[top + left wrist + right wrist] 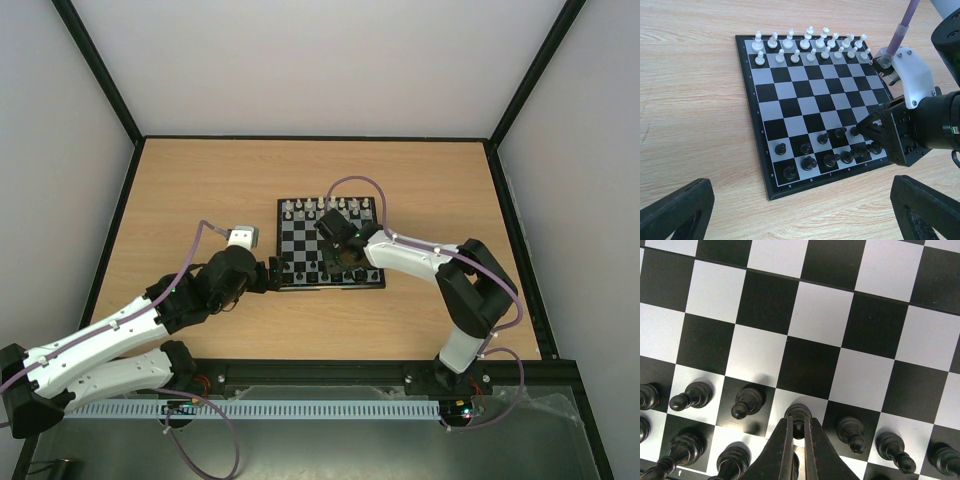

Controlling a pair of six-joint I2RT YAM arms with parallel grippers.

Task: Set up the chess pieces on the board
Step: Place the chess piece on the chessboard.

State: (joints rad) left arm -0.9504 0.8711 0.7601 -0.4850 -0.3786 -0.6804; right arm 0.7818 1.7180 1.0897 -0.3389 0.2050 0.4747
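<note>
Pinching a single black pawn (798, 414) by its head, the right gripper (797, 429) has its jaws drawn almost fully together, with only the pawn's narrow top between them. The grip is probably this high because neighbouring black pieces (830, 159) crowd both sides, and slim fingertips coming straight down leave them undisturbed. The pawn sits over a light square in the second rank from the near edge of the board (790, 95), right of centre in the left wrist view, in line with the other pawns. Whether its base rests on the square or hangs just above it cannot be told. Its long axis runs straight up from the board, base down and head toward the wrist camera, so it looks upright rather than tilted. The left gripper (800, 200) is spread as wide as it goes and holds nothing. It hovers over the table (700, 100) just off the board's near left corner, seemingly kept out of the working arm's way. The white pieces (810, 42) fill the two far ranks.
</note>
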